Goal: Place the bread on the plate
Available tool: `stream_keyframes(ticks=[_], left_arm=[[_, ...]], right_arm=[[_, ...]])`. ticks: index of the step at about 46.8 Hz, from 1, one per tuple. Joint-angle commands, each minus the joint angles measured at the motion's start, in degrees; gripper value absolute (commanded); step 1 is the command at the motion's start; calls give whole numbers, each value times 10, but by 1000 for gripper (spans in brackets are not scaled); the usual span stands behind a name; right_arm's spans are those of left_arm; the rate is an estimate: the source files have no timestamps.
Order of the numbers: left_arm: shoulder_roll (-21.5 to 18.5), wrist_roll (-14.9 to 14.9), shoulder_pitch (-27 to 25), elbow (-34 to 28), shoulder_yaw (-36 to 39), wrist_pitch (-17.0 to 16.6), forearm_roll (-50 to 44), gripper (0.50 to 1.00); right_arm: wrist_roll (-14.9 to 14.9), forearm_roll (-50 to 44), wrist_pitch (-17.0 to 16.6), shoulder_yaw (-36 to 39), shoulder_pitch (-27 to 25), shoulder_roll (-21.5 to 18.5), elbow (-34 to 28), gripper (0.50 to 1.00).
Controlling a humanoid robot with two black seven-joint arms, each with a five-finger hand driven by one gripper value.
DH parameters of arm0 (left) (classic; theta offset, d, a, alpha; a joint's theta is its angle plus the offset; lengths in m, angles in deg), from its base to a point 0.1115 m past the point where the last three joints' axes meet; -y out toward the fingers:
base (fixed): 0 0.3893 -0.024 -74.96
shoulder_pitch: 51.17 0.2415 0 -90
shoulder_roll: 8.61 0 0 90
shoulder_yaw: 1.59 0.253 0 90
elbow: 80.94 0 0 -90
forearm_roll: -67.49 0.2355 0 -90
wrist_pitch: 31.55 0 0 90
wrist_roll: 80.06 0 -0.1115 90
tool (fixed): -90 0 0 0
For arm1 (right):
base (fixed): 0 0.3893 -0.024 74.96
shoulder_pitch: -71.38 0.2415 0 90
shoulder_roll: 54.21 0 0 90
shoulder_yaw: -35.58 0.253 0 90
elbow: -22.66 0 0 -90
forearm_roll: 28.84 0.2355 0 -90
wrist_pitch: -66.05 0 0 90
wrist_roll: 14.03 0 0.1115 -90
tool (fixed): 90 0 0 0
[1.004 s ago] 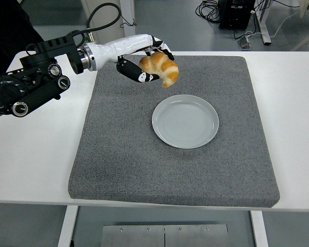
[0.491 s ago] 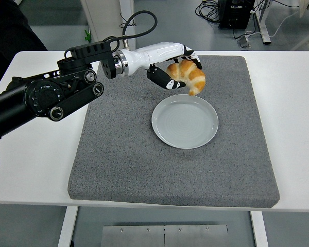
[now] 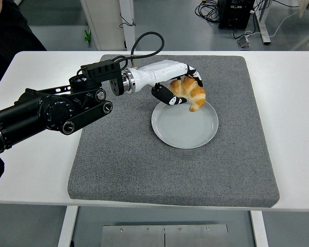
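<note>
One hand (image 3: 177, 90), the left, grasps the bread (image 3: 189, 93) over the plate (image 3: 185, 128)'s upper rim at frame centre, positioned for lowering; bread not yet set down.

We see our left arm (image 3: 46, 113) coming in from nine o'clock and stretching toward two o'clock, its black segments giving way to a white forearm (image 3: 152, 73) past the wrist joint. Our left hand (image 3: 176, 86) sits at the far end, palm turned roughly toward three o'clock, fingers curled and clamped around what it carries. The thumb (image 3: 164, 96) seems to press from the six o'clock side, though the view there is partly blocked. A black cable (image 3: 144, 38) loops above the wrist.
</note>
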Motion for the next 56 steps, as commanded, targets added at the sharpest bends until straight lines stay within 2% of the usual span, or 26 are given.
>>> stream_keyframes(ticks=[1, 8, 29, 56], left_arm=[[7, 0, 9, 5, 1, -2, 1, 558], [24, 1, 18, 23, 14, -13, 1, 558], [32, 1, 31, 32, 72, -49, 0, 560], [58, 4, 55, 52, 79, -69, -11, 586]], right_arm=[[0, 0, 0, 0, 0, 0, 0, 1000], [0, 0, 0, 0, 0, 0, 0, 1000], [0, 0, 0, 0, 0, 0, 0, 1000], [0, 0, 0, 0, 0, 0, 0, 1000]])
